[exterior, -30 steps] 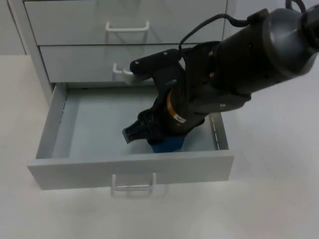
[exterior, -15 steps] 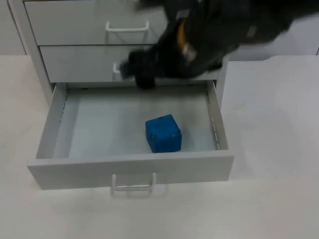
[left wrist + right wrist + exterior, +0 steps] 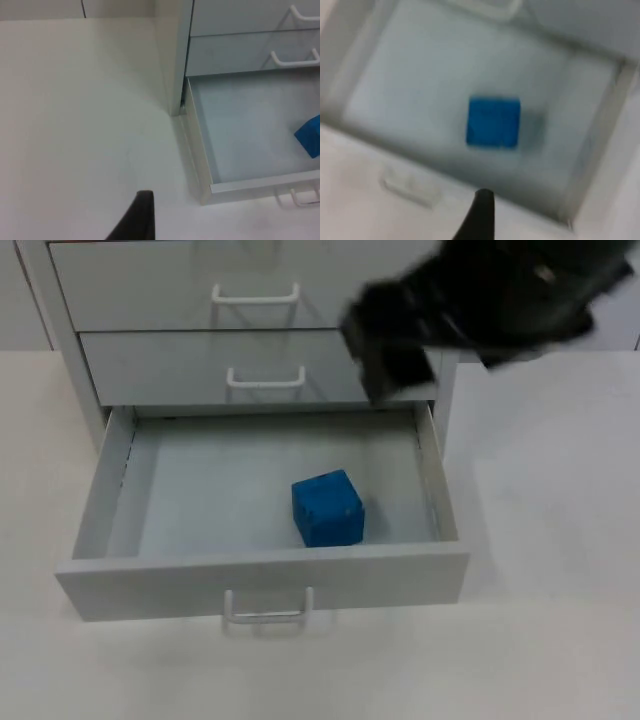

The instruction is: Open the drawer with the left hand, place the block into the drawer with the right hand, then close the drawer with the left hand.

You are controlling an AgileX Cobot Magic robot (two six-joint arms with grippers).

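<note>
A white table top [image 3: 560, 570] carries a pale grey cabinet [image 3: 70, 350] with 3 drawers stacked one above another. The lowest drawer [image 3: 260, 580] stands pulled out, its white handle [image 3: 268, 612] facing front. Inside it sits the blue block [image 3: 327, 508], on the drawer floor toward 5 o'clock from the floor's middle, close behind the front panel and apart from both side walls. The 2 drawers above are shut, each with a white handle [image 3: 265, 378].

The right gripper [image 3: 392, 365] hangs as a dark blur above the cabinet's right end, at about 1 o'clock from the block and well clear of it; I cannot tell how its fingers stand. From the right wrist, the block [image 3: 493, 122] lies in the open drawer [image 3: 470, 70].

The left gripper [image 3: 142, 212] waits over bare table at the cabinet's left side, beside the drawer's outer wall [image 3: 196, 160]; 1 black fingertip is in sight, so I cannot tell its state either.
</note>
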